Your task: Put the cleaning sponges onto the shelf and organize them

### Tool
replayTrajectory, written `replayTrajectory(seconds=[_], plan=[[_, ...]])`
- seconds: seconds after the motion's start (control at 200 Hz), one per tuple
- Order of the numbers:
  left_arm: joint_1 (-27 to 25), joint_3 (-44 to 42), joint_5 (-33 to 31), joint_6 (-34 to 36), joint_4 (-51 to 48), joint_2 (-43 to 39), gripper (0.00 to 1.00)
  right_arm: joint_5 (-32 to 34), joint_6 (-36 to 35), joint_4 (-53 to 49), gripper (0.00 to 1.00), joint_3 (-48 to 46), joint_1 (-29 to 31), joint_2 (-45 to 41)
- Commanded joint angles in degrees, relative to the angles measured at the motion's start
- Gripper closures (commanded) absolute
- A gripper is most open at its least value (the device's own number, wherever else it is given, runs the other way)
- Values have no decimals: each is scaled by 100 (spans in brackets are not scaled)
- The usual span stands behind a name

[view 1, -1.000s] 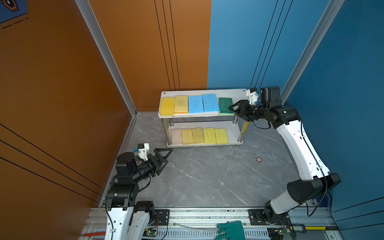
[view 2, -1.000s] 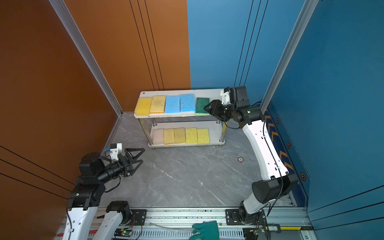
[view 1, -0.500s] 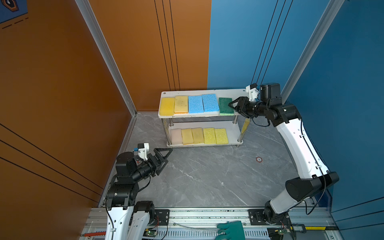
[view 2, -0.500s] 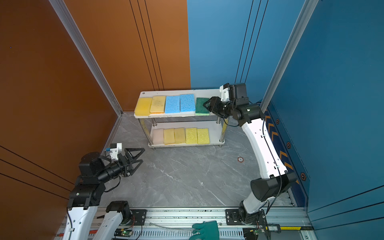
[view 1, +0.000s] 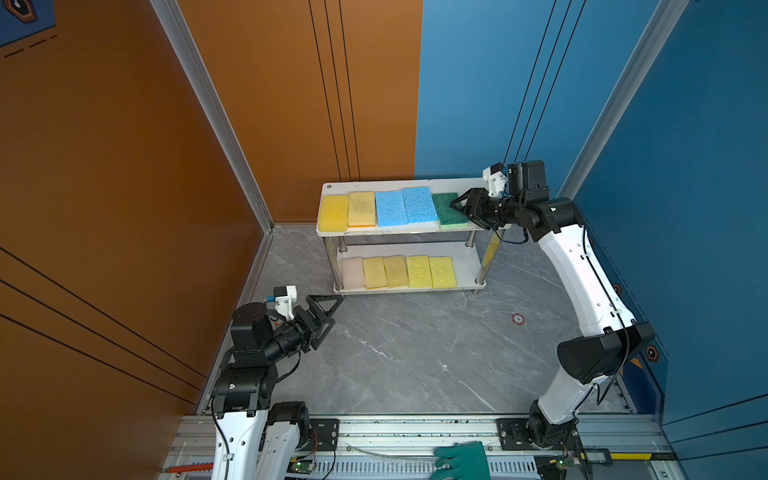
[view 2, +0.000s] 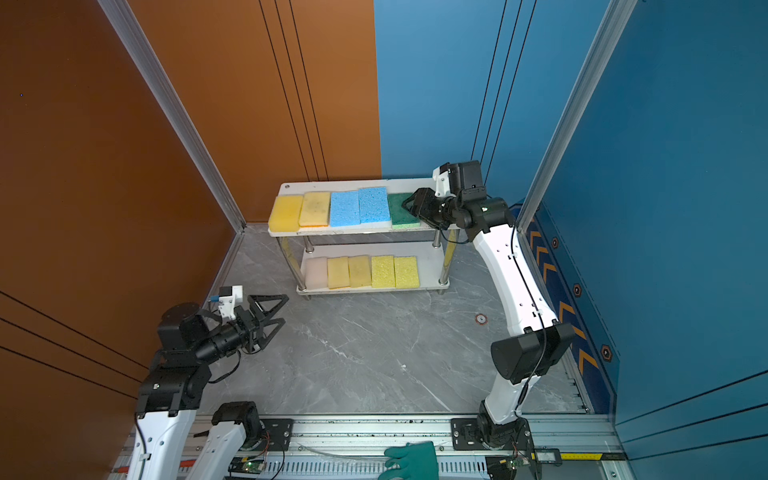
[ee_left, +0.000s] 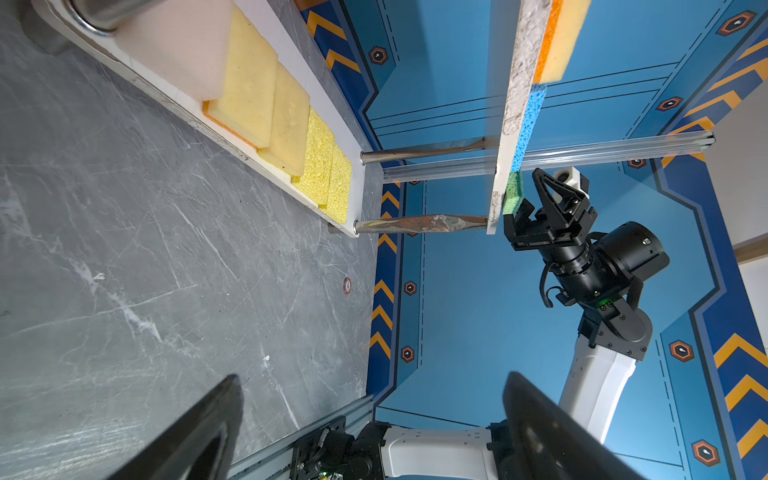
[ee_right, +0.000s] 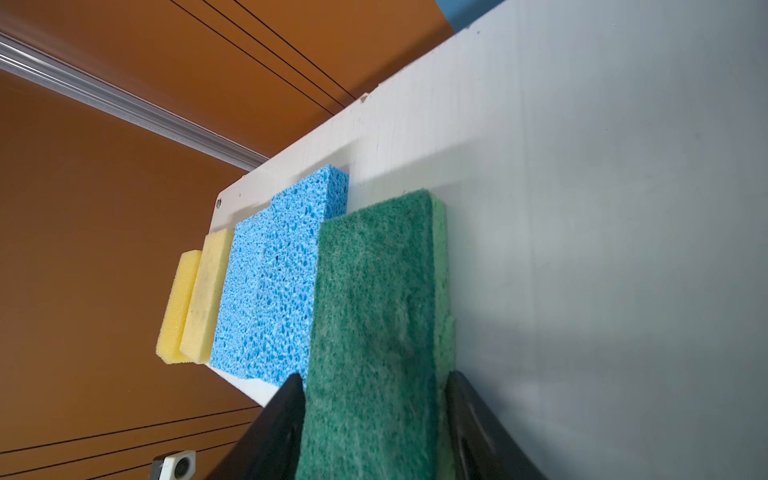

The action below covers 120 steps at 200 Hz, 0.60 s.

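My right pincer [ee_right: 372, 375], half spread, clasps the dark green sponge [ee_right: 374, 282] lying on the top board of the shelf [ee_right: 582, 208]. I'd open gently and back out straight, keeping it square.

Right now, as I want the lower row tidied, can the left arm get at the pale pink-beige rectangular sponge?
Probably yes: the open left gripper hangs near that pale pink-beige sponge, only floor between. The shiny chrome post beside it may crowd the jaws.

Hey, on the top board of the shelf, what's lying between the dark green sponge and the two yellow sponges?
Two porous light blue sponges lie side by side there, as both top views and the right wrist view show.
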Motion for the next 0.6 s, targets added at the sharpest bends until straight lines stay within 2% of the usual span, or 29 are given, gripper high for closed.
replayTrajectory(seconds=[0.0,0.16,0.355,0.596], plan=[[45,36,84,148,-34,42,2,46,-159,-145,43,197,-64,-16],[52,82,104,185,-34,75,2,338,-234,-145,43,25,-42,-498],[52,38,174,177,-39,-25,2,327,-56,-145,43,-632,74,-1358],[49,-61,229,114,-29,-153,2,185,185,-145,43,-1459,585,-2016]])
